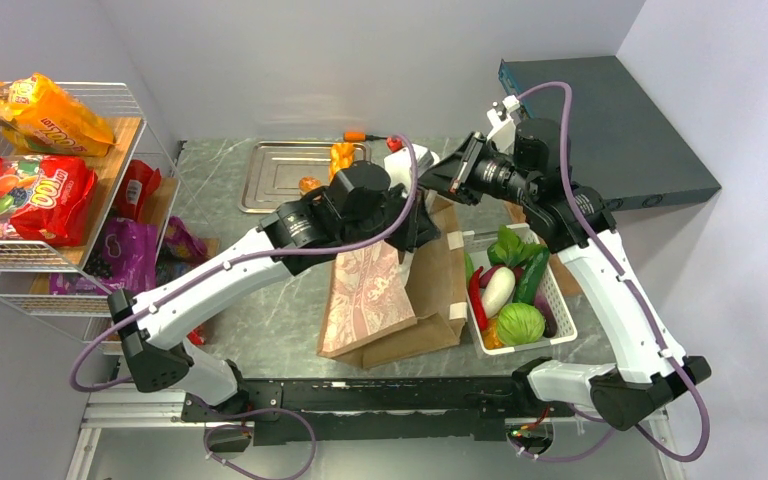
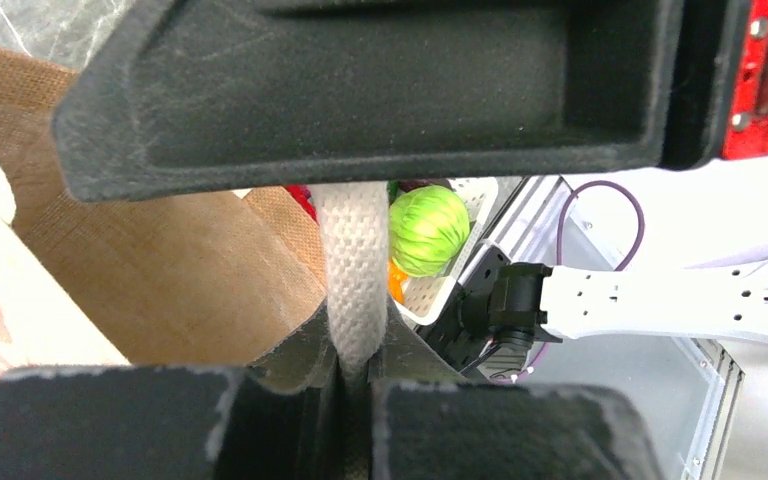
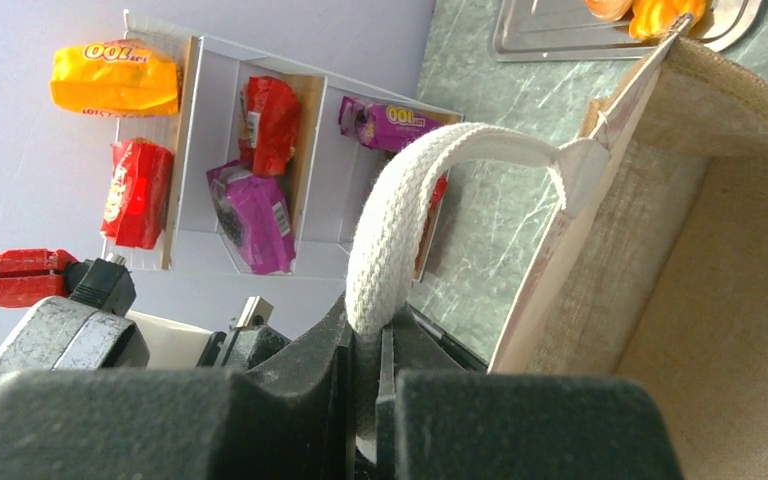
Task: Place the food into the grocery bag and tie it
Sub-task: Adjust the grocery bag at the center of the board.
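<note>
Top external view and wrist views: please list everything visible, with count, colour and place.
grocery bag: one, brown, middle of the table
bag handles: two, white, at the bag's top
basket: one, white, right of the bag
cabbage: one, green, in the basket
chili: one, red, in the basket
tray: one, silver, far side of the table
orange pieces: two, orange, on the tray
rack: one, white wire, left of the table
snack packets: several, orange, red, purple, on the rack
box: one, dark, far right
left end effector: one, black, shut on a handle
right end effector: one, black, shut on the same handle
</note>
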